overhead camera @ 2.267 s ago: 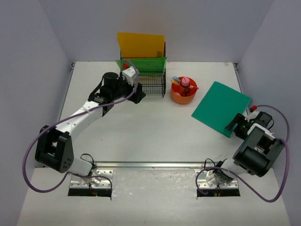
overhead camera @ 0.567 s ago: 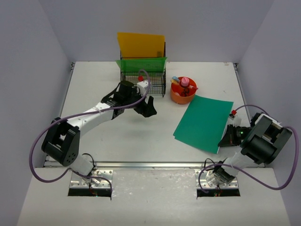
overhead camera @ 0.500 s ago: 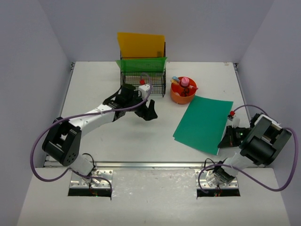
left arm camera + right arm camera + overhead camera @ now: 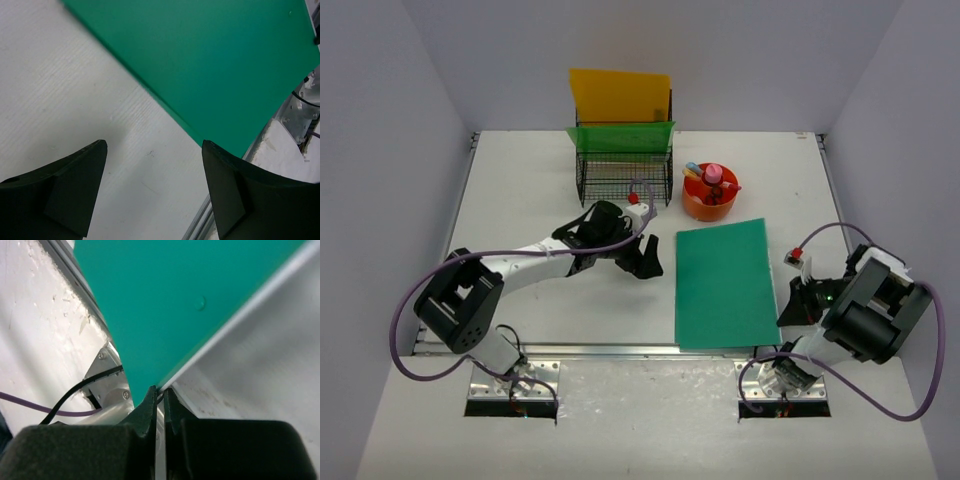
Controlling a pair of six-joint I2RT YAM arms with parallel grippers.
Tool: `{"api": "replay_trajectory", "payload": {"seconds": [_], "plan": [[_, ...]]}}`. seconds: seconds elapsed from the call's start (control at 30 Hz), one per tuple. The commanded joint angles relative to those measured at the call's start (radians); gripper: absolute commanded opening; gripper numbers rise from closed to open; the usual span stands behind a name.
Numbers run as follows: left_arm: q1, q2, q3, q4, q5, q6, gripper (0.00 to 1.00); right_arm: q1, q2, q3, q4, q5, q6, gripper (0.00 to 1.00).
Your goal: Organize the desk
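A large flat white rectangular desk (image 4: 510, 180) is standing inside a three-sided enclosure; a plain pale lavender-grey back wall (image 4: 740, 60) is rising behind the desk's far edge; a matching left wall (image 4: 380, 150) and right wall (image 4: 910, 130) are closing in its two sides; a silver metal rail (image 4: 620, 350) is running along its near edge; a white ledge (image 4: 650, 420) is lying just nearer than that rail; soft, even light is falling on the desk, casting only faint shadows.

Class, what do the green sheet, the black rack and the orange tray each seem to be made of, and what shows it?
The green sheet: probably thin plastic or card; flat, matte, uniform colour.
The black rack: metal wire, likely coated; open mesh grid.
The orange tray: seemingly moulded plastic; smooth, round, solid-coloured wall.
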Motion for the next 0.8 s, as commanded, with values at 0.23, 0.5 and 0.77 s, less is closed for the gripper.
{"api": "replay_trajectory", "payload": {"seconds": [0.23,0.5,0.77], "plan": [[-0.042,-0.122,-0.088,0.071,-0.045,0.000,0.78,0.140,-0.184,0.013,-0.023,-0.214,-0.270,0.00],[0.013,-0.146,0.035,-0.063,-0.073,0.156,0.81,0.289,-0.163,0.038,0.188,-0.235,0.062,0.14],[0.104,-0.079,-0.097,0.056,0.032,-0.102,0.77,0.279,0.171,0.205,0.297,-0.328,0.515,0.59]]}}
